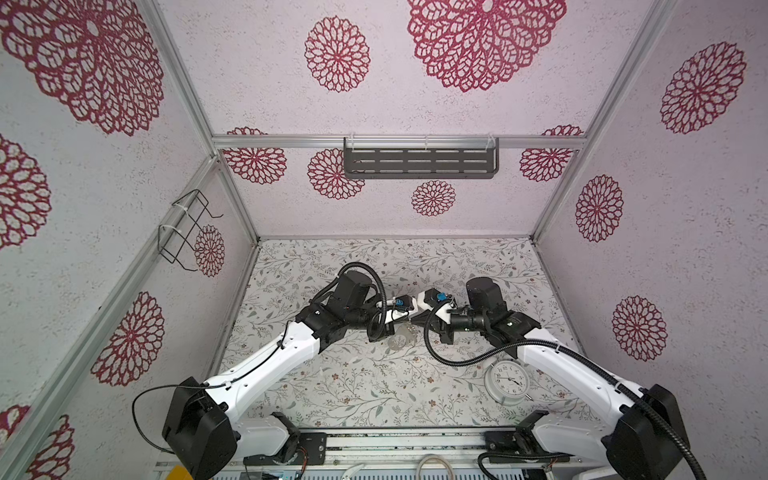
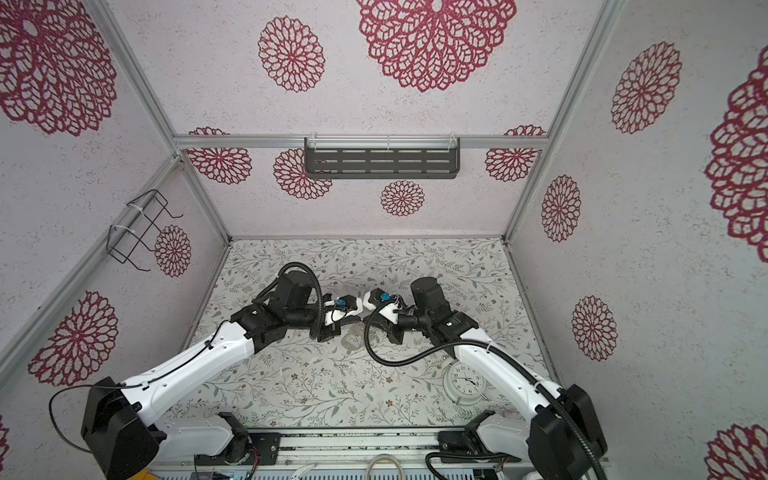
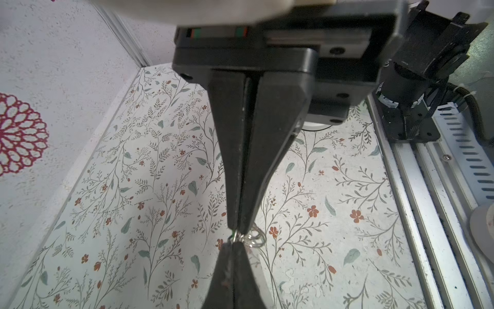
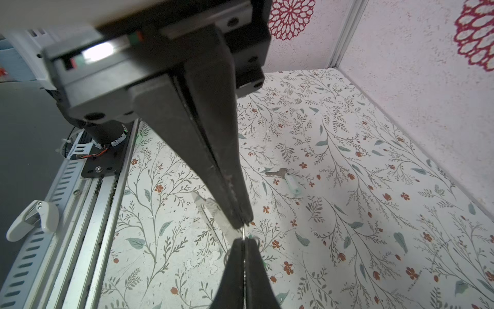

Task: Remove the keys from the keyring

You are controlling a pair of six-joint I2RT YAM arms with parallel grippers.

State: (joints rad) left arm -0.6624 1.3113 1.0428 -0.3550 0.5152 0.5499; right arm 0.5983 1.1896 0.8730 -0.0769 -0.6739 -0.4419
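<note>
Both grippers meet tip to tip above the middle of the floral table. My left gripper is shut on small wire rings, with a sliver of green tag at its tips. My right gripper pinches a thin metal ring edge from the opposite side, jaws almost together. The pale grey keyring hangs just below both tips. A key with a whitish tag lies loose on the table in the right wrist view. The green-tagged key is mostly hidden behind the fingers.
A round white alarm clock lies under my right forearm near the front right. A dark slotted shelf hangs on the back wall. A black wire rack is on the left wall. An aluminium rail runs along the front edge.
</note>
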